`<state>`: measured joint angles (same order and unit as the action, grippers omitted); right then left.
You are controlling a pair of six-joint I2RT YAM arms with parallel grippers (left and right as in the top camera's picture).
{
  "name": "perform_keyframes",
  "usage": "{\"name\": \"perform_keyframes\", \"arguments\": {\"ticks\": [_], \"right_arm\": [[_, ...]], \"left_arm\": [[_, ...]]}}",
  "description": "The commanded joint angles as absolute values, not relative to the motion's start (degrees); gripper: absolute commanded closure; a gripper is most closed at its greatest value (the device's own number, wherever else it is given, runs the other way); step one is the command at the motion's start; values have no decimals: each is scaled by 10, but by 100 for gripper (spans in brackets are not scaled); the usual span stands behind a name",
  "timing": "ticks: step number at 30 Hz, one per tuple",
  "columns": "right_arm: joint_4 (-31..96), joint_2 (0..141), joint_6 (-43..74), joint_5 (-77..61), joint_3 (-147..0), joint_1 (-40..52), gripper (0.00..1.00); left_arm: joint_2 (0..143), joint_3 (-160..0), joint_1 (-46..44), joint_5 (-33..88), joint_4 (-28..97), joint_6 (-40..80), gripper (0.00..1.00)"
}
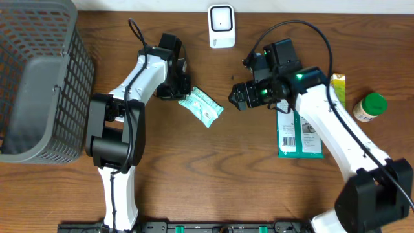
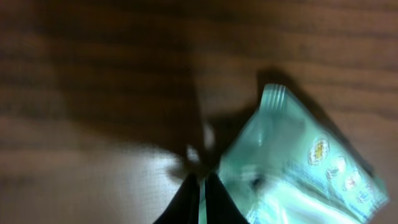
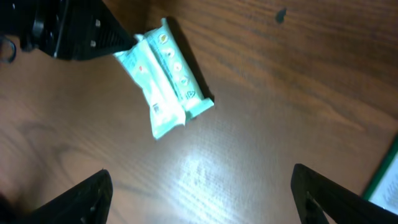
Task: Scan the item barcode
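The mint-green packet point(image 1: 203, 107) sits near the middle of the wooden table point(image 1: 213, 175), slanted so that its far-left end points at my left gripper point(image 1: 181, 96). On the left wrist view the packet point(image 2: 298, 168) fills the lower right, blurred, and the left gripper point(image 2: 202, 190) has its two dark fingers pressed together on the packet's crimped edge, so I read it as clamped onto the packet by that end. The right wrist view agrees: the left gripper point(image 3: 124, 45) comes in from the upper left and bites the packet point(image 3: 166, 78) at its corner, with the printed face and centre seam showing. I cannot tell whether the free end rests on the wood or hangs just above it. My right gripper point(image 1: 237, 97) is just right of the packet and apart from it, jaws spread wide with nothing held; its own camera shows the right gripper point(image 3: 200, 177) with a finger at each lower corner and bare table between. The white scanner point(image 1: 221, 26) stands at the far edge, beyond the packet and slightly right. Under the right arm lies a green-and-white flat pack point(image 1: 304, 145), with a yellow-green box point(image 1: 338, 90) and a green-capped bottle point(image 1: 370, 107) further right. A grey mesh basket point(image 1: 77, 71) takes the far-left corner.
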<state>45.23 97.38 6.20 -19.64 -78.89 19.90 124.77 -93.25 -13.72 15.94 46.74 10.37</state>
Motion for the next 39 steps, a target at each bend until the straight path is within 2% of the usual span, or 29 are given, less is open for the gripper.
{"name": "perform_keyframes", "arguments": {"ticks": [1,12,20,26,33,39], "right_arm": [[431,995,41,-200,-786,206,11],[407,1046,41,-310,-786,161,20],[479,1046,19,-317,-786,108,17],[489,1046,11,-318,-763,86,16],[387,1046,59,-328,-683,105,17],[286,1046,99,-331,-628,129,18]], "left_arm": [[1247,-906,-145,145,427,112,92],[1247,-882,-217,145,328,99,92],[1235,-882,-263,135,338,100,92],[1143,-882,-252,114,342,134,89],[1093,-882,-248,120,400,147,88],[1138,-868,-251,239,426,147,88]]}}
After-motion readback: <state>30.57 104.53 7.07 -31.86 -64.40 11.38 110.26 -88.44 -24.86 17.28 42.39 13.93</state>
